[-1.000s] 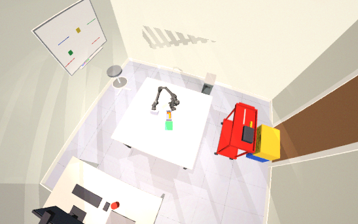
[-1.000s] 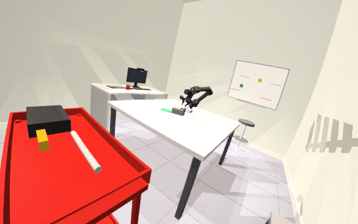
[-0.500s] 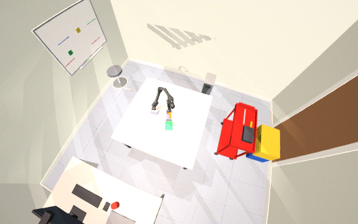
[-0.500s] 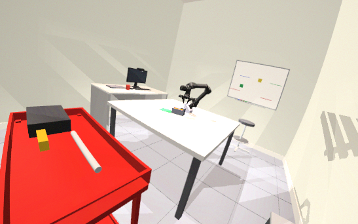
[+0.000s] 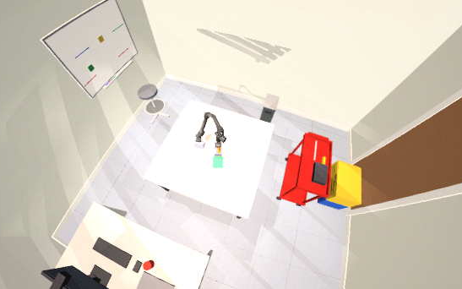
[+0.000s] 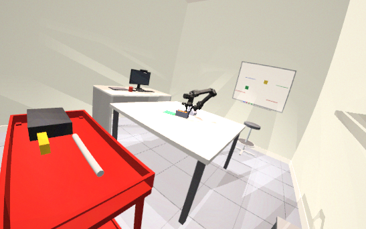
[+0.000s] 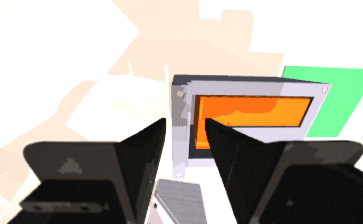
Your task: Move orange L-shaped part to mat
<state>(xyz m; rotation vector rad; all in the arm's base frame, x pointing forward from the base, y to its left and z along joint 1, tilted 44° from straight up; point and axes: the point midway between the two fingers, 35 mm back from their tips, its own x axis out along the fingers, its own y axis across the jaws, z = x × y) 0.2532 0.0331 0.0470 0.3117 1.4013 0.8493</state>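
Note:
The orange L-shaped part point(image 7: 252, 112) point(image 5: 219, 149) lies in the pocket of the grey tray point(image 7: 180, 142) point(image 6: 182, 114). In the wrist view its L-shaped end is at the left, partly hidden by the right finger. Dark pocket shows beside and below that end; I cannot tell whether the part is tilted. My gripper point(image 7: 185, 122) point(image 6: 187, 110) is partly open and empty, pointing down over the L-shaped end; contact cannot be told. The green mat point(image 7: 339, 100) point(image 5: 218, 162) point(image 6: 169, 112) lies beyond the other end of the tray.
The white table point(image 5: 185, 169) point(image 6: 166, 127) carries the arm, tray and mat. The arm's pale base point(image 5: 199, 144) stands beside the tray. A red cart point(image 5: 307, 165) point(image 6: 69, 181) stands off the table's side. A stool point(image 5: 147, 91) and a desk point(image 5: 172, 249) stand farther off.

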